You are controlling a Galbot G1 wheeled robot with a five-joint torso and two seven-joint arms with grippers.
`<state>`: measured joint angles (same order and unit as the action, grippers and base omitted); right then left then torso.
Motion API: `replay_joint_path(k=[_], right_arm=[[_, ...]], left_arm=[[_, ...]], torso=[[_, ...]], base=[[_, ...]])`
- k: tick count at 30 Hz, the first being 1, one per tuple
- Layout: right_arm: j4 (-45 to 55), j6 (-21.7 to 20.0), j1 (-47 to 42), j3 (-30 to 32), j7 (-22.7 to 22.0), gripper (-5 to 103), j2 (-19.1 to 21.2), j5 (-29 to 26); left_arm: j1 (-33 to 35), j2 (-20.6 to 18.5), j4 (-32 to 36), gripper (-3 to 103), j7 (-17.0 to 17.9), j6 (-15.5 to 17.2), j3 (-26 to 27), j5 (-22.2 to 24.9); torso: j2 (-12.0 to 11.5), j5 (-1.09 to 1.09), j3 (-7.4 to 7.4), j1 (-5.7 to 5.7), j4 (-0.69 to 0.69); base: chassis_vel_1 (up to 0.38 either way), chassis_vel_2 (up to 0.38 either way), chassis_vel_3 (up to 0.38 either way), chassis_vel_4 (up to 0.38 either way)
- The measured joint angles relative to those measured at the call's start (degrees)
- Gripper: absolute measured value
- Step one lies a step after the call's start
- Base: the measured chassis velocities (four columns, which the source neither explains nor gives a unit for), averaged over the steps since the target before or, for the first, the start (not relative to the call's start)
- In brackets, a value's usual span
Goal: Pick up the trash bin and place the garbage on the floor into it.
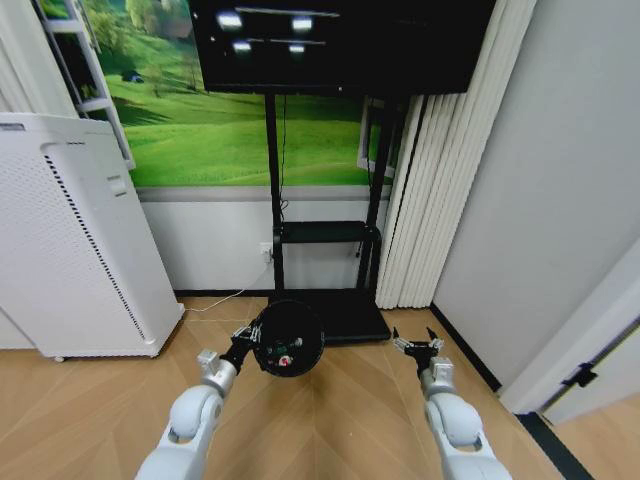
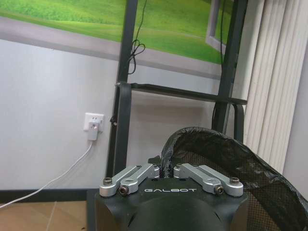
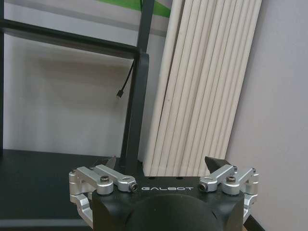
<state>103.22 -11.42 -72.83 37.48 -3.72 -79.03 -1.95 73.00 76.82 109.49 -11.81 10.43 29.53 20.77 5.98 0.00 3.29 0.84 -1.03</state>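
Observation:
My left gripper (image 1: 247, 346) is shut on the rim of the trash bin (image 1: 288, 338), a small black round mesh basket held off the floor with its opening turned towards the head camera. Small red, white and green pieces of garbage (image 1: 285, 357) lie inside it. In the left wrist view the gripper (image 2: 166, 166) pinches the rim, and the bin's mesh wall (image 2: 236, 168) curves away beside it. My right gripper (image 1: 418, 343) hangs open over the wooden floor to the right of the bin, holding nothing. Its spread fingers (image 3: 216, 164) face the curtain.
A tall white perforated appliance (image 1: 70, 240) stands at the left. The black TV stand (image 1: 325, 310) with its base plate is straight ahead, against the wall. White curtains (image 1: 440, 180) and a grey wall close the right side. A white cable runs from a wall socket (image 2: 93, 126).

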Motion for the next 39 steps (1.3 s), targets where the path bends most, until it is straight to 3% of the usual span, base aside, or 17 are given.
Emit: replay_joint_path(k=[39], right_arm=[[3.4, -0.2, -5.1, -0.1, 1.8, 100, -1.2, 3.4]], left_arm=[[-0.1, -2.0, 0.7, 7, -1.6, -0.1, 3.8, 1.8]], torso=[[0.0, 0.0, 0.0, 0.01, 0.0]], base=[[0.056, 0.057, -0.056, -0.061]])
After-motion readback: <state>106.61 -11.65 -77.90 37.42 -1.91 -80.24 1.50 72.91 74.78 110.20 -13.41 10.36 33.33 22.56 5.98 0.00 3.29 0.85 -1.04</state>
